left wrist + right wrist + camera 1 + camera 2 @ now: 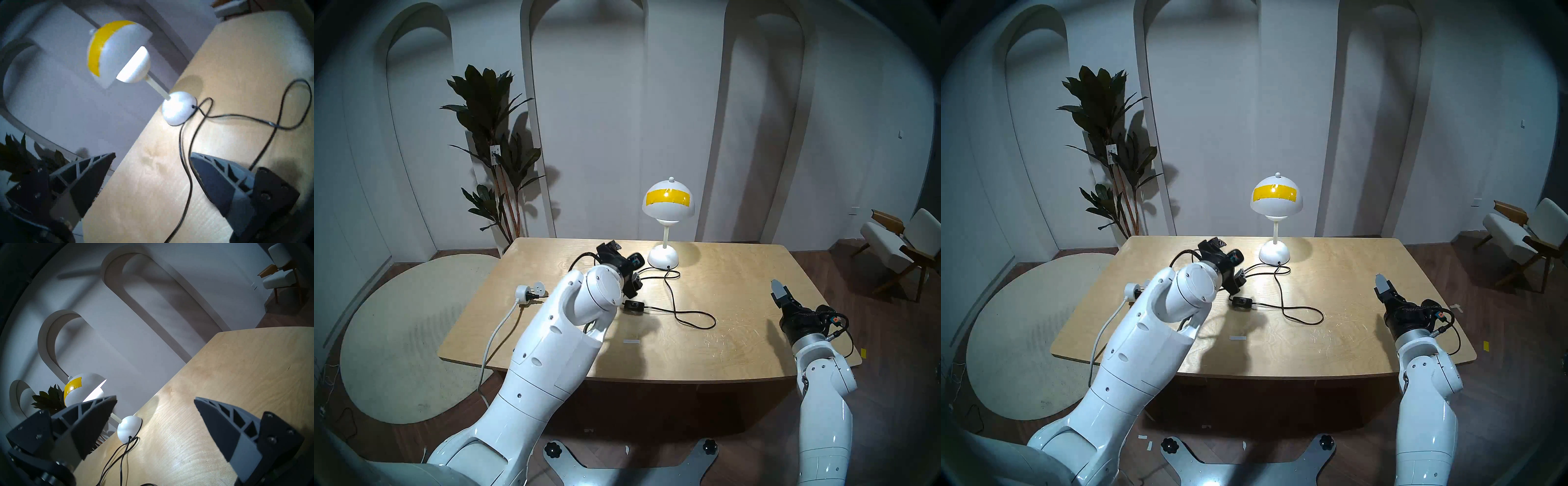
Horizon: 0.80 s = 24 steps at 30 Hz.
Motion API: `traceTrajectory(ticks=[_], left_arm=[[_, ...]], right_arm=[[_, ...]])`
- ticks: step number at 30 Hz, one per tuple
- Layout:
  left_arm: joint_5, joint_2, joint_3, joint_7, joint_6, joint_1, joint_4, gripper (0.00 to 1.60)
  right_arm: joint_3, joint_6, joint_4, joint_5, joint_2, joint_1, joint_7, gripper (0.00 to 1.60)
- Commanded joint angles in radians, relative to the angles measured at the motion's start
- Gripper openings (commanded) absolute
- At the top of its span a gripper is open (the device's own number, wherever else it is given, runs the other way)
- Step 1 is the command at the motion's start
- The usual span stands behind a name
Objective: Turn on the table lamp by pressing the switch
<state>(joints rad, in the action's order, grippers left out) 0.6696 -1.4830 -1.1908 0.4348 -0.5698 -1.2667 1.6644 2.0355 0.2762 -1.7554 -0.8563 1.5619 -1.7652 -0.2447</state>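
The white table lamp [668,203] with a yellow band stands at the table's back middle. The underside of its shade glows bright and light pools around its base. It also shows in the head right view [1277,200], the left wrist view [117,56] and the right wrist view [83,390]. Its black cord [673,305] loops forward to the small black switch [633,305], which lies flat on the table [1241,302]. My left gripper [626,264] is open and empty, raised just behind the switch [152,154]; the switch is out of the left wrist view. My right gripper [777,288] is open and empty at the table's right [155,398].
A white round socket adapter [531,292] with a white cable lies at the table's left edge. The wooden table [738,305] has a small white tape strip [632,341] near the front. A potted plant [497,142] stands behind the left corner and a chair [897,244] at far right.
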Motion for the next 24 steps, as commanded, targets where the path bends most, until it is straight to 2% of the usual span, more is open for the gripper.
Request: traceTrajectory(ticks=[1, 3, 4, 5, 7, 10, 13, 15, 22, 24], left_arm=[[-0.165, -0.109, -0.155, -0.046, -0.064, -0.010, 0.101, 1.60], [-0.215, -0.127, -0.180, -0.071, -0.080, -0.015, 0.111, 1.60], [-0.241, -0.154, -0.219, -0.077, -0.078, -0.024, 0.116, 1.60], [-0.274, -0.143, -0.209, -0.092, -0.088, -0.020, 0.119, 1.60], [-0.337, -0.168, -0.254, -0.106, -0.090, -0.017, 0.117, 1.60], [-0.408, -0.182, -0.260, -0.171, -0.073, -0.011, 0.104, 1.60], [-0.444, -0.190, -0.251, -0.220, -0.043, -0.004, 0.084, 1.60], [-0.425, -0.191, -0.236, -0.252, -0.013, -0.002, 0.075, 1.60], [-0.448, -0.200, -0.200, -0.400, 0.058, -0.011, 0.052, 1.60], [-0.448, -0.198, -0.192, -0.416, 0.070, -0.014, 0.053, 1.60]], right_arm=[[-0.001, -0.004, -0.019, -0.001, -0.003, 0.008, -0.005, 1.60], [-0.001, -0.004, -0.019, -0.001, -0.004, 0.008, -0.006, 1.60], [-0.001, -0.004, -0.020, -0.001, -0.004, 0.008, -0.006, 1.60], [-0.001, -0.004, -0.020, -0.001, -0.004, 0.008, -0.006, 1.60], [-0.002, -0.004, -0.021, -0.001, -0.004, 0.007, -0.006, 1.60], [-0.002, -0.005, -0.025, -0.001, -0.003, 0.005, -0.006, 1.60], [-0.002, -0.006, -0.027, -0.001, -0.003, 0.004, -0.006, 1.60], [-0.002, -0.006, -0.029, -0.001, -0.002, 0.003, -0.006, 1.60], [-0.002, -0.007, -0.031, -0.001, -0.001, 0.001, -0.005, 1.60], [-0.002, -0.007, -0.032, -0.001, -0.001, 0.001, -0.005, 1.60]])
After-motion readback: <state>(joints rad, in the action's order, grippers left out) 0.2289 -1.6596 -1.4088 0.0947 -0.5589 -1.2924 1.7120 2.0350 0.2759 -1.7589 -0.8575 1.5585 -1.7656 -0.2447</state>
